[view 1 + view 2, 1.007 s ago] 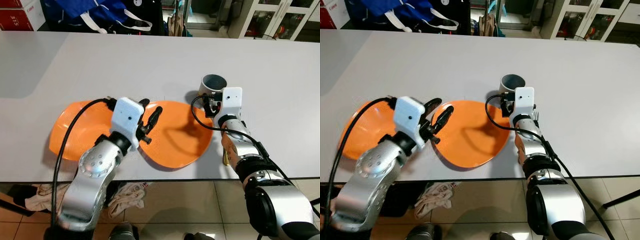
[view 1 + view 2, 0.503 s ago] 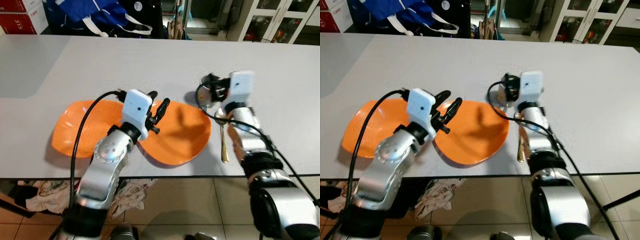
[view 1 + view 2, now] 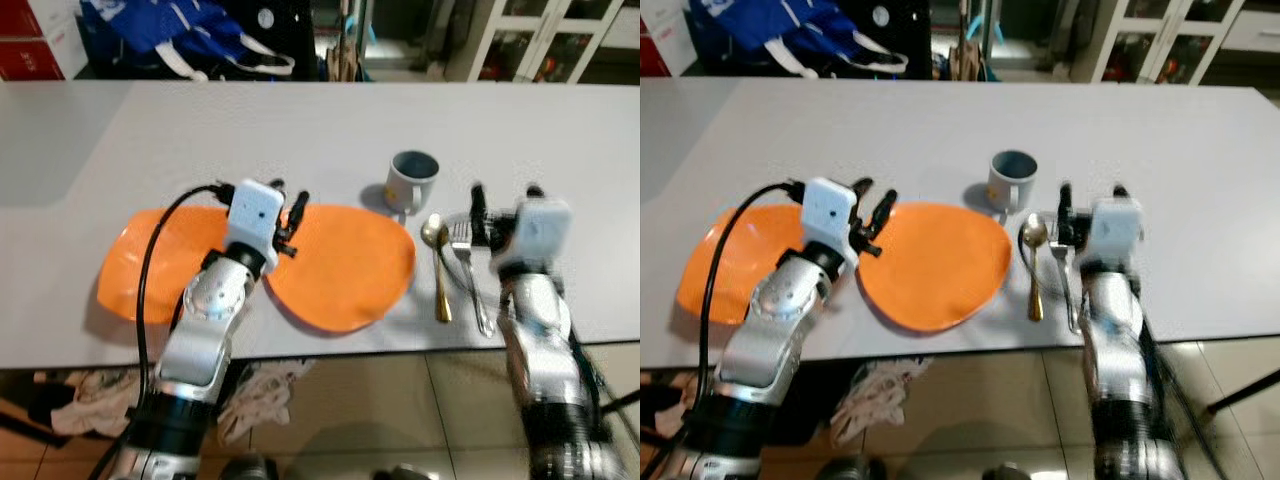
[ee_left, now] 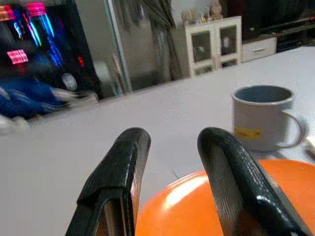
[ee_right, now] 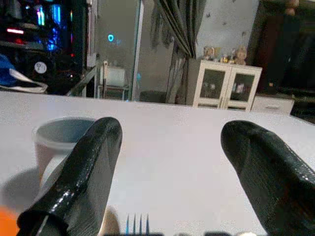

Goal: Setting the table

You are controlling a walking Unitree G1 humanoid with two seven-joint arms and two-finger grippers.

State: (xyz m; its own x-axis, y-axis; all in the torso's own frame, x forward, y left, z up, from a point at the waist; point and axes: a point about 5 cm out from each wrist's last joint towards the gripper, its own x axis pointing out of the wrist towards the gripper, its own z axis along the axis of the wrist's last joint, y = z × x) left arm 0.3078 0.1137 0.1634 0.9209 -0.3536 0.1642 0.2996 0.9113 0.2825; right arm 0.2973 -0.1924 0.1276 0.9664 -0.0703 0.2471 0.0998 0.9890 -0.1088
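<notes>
Right end effector (image 3: pixel 502 193) withdrawn, blurred, mug (image 3: pixel 411 180) uncovered

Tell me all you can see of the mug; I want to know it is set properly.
The mug is pale grey outside and darker blue-grey inside, with a loop handle and a small yellow label on its wall, seen in the left wrist view. It looks ceramic or enamelled. It stands upright and open on the table, just beyond the right-hand orange plate, apart from the spoon. Nothing holds it. I cannot tell whether it is empty.
</notes>
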